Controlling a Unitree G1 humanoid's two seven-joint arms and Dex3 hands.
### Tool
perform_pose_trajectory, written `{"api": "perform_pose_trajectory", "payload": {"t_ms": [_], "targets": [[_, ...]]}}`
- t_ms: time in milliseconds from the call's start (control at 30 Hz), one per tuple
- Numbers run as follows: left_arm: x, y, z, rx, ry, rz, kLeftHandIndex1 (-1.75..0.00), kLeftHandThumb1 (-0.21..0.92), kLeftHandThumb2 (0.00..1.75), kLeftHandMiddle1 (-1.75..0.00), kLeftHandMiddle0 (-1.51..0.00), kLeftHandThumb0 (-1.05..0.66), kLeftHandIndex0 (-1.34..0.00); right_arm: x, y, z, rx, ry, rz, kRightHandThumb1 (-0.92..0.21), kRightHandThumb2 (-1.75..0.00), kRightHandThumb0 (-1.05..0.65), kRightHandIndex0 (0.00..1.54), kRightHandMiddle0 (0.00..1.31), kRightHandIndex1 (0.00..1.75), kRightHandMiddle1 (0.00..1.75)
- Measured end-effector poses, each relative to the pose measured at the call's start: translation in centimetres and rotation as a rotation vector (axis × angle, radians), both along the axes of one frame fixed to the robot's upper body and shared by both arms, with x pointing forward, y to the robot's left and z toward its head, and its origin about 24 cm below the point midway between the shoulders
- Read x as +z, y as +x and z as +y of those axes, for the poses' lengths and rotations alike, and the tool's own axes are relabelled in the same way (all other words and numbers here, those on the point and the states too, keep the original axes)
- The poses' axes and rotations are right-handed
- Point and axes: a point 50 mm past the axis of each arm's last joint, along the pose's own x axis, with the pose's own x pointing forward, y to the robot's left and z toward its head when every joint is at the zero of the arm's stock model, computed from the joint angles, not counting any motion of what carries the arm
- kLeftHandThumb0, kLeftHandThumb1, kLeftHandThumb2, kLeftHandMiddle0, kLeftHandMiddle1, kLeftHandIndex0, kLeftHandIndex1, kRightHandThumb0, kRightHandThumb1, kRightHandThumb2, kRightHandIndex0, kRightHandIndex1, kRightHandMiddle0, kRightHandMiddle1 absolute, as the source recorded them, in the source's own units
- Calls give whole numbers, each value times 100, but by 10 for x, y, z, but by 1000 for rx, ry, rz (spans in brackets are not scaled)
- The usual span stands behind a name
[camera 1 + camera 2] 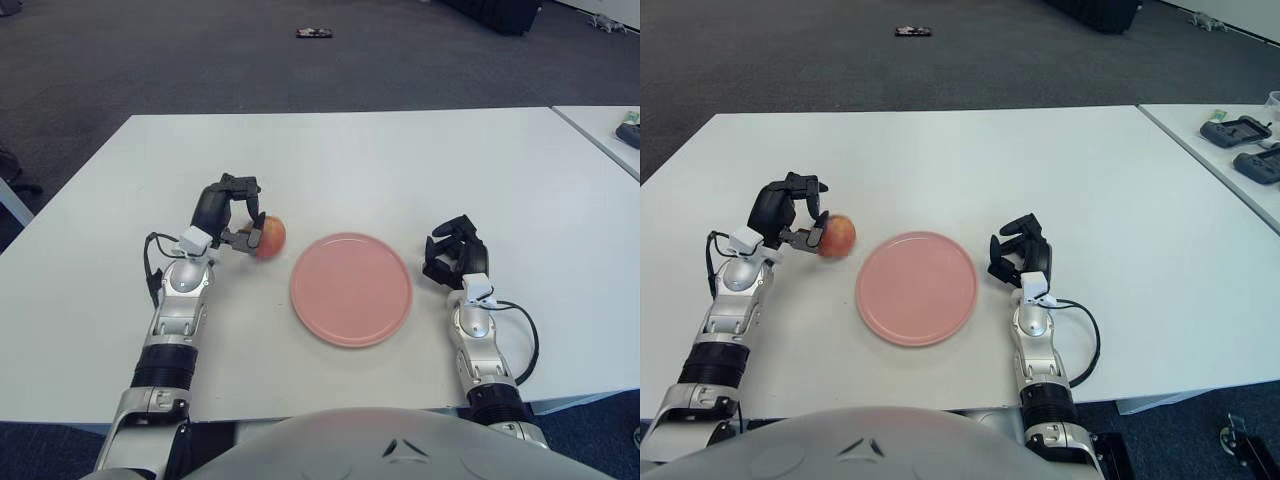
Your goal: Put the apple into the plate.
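A red-and-yellow apple point(268, 235) is just left of the pink plate point(351, 288), close to the plate's left rim. My left hand point(238, 212) is shut on nothing, its black fingers curled just left of the apple. Whether the apple touches the table I cannot tell. The plate lies flat on the white table point(350, 160) and holds nothing. My right hand point(453, 250) shows to the right of the plate with its fingers curled and nothing in them.
A second white table point(1240, 150) at the right edge carries dark devices point(1238, 130). A small dark object point(315, 33) lies on the grey carpet beyond the table. The table's far half is bare white surface.
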Motion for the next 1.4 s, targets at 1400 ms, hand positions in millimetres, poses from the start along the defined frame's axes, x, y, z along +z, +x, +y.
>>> {"api": "perform_pose_trajectory", "payload": {"t_ms": [1400], "targets": [[10,-22,-60,-342,171,-58,-175,12,160,-175,-131,-26,-105,1,-1,1,7,18,-14,-48,-112,-43,66,48,149,175]]}}
